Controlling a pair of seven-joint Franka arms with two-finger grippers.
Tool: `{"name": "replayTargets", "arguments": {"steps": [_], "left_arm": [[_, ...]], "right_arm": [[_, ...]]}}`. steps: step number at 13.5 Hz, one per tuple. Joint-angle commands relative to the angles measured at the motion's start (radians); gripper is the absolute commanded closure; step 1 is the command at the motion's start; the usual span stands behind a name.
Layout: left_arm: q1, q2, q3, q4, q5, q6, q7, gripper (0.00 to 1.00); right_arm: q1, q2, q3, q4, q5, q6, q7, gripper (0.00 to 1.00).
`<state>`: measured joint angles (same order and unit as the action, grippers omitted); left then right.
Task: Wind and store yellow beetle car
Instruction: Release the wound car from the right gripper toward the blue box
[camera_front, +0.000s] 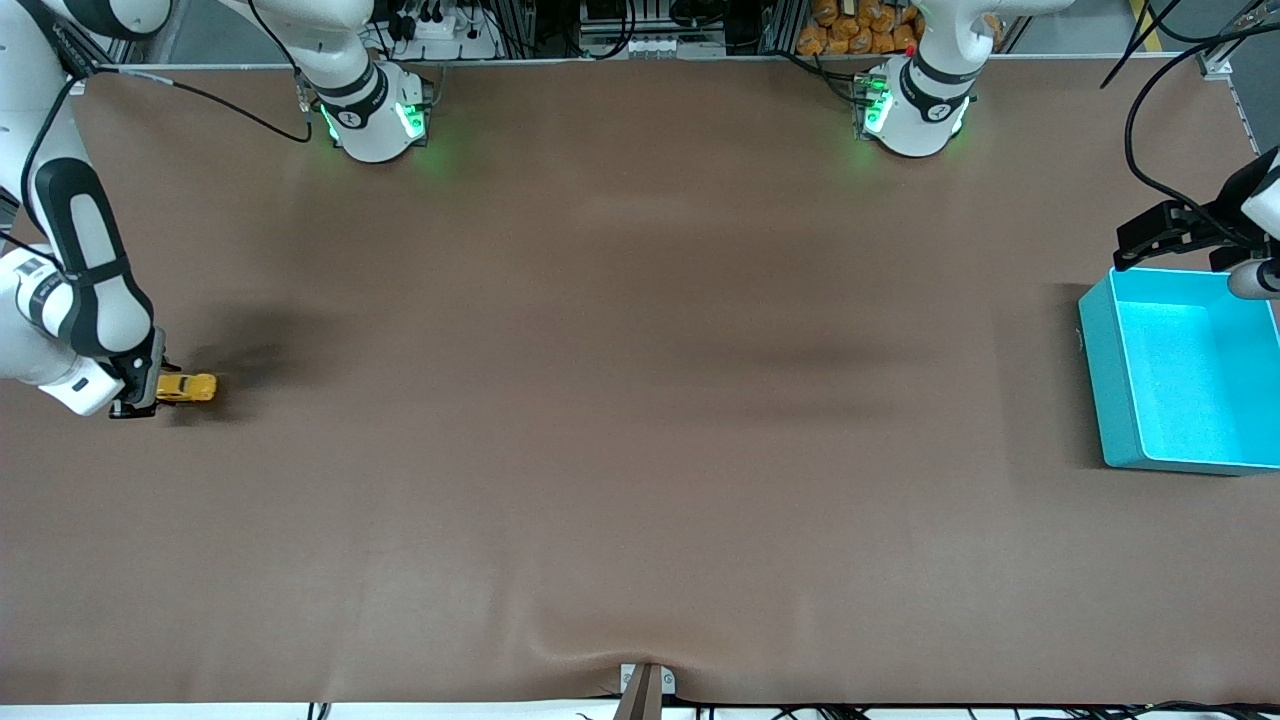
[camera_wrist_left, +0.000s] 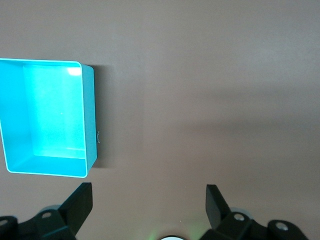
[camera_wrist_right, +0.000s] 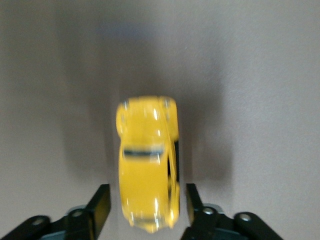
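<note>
Since it's tiny, rigid and glossy, the yellow beetle car should be light but slippery; flat door sides look like the best grip. It sits at mid-left of the front view, rear between the right gripper fingers, which stand open with gaps either side. Left gripper waits open beside the teal bin, right edge.

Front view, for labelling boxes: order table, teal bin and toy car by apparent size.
1. Brown-covered table.
2. Open teal plastic bin.
3. Tiny yellow beetle car, between the right tool fingers.
No ties.
</note>
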<state>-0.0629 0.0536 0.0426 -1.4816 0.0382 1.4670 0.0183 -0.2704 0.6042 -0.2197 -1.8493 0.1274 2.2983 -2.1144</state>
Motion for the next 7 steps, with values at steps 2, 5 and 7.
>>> {"name": "replayTargets", "arguments": {"steps": [2, 5, 7], "left_arm": [[0.005, -0.029, -0.003, -0.02, -0.011, -0.005, 0.002, 0.0], [0.005, -0.029, -0.003, -0.02, -0.011, -0.005, 0.002, 0.0], [0.005, -0.028, -0.003, -0.02, -0.011, -0.005, 0.002, 0.0]], "right_arm": [[-0.029, 0.031, 0.014, 0.168, 0.051, -0.174, -0.021, 0.0], [-0.024, 0.029, 0.014, 0.229, 0.054, -0.239, -0.004, 0.0], [-0.02, 0.029, 0.014, 0.261, 0.06, -0.292, 0.03, 0.0]]}}
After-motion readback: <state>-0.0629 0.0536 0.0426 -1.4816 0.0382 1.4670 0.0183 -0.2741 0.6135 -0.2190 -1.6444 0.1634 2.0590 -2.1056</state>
